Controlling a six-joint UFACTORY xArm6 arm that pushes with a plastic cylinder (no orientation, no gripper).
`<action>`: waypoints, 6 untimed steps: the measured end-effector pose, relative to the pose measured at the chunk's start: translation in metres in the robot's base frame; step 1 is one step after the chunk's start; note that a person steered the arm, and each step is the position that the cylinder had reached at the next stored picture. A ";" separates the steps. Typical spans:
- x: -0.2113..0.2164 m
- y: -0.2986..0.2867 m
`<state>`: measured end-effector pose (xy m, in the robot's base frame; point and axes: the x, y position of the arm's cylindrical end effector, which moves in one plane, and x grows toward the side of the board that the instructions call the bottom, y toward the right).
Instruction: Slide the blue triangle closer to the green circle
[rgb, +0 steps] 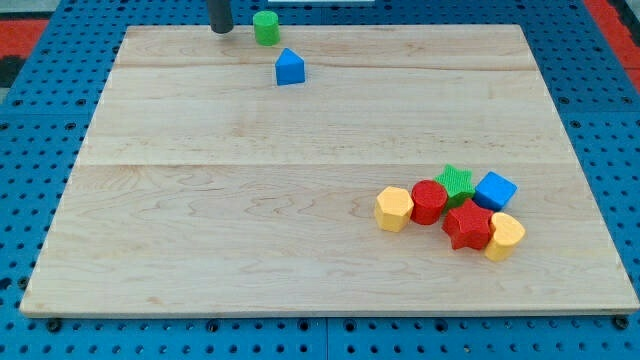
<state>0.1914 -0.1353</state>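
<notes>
The blue triangle (290, 67) lies near the view's top, left of centre, on the wooden board (250, 200). The green circle (266, 27) stands just above and slightly left of it, at the board's top edge, a small gap apart. My tip (220, 30) is at the view's top, left of the green circle and up-left of the blue triangle, touching neither.
A cluster sits at the lower right: a yellow block (394, 209), a red cylinder (429, 202), a green star (456, 183), a blue cube (494, 190), a red star (468, 227) and a yellow heart (504, 236). Blue pegboard surrounds the board.
</notes>
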 end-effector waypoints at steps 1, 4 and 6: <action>0.002 0.087; 0.129 0.143; 0.102 -0.009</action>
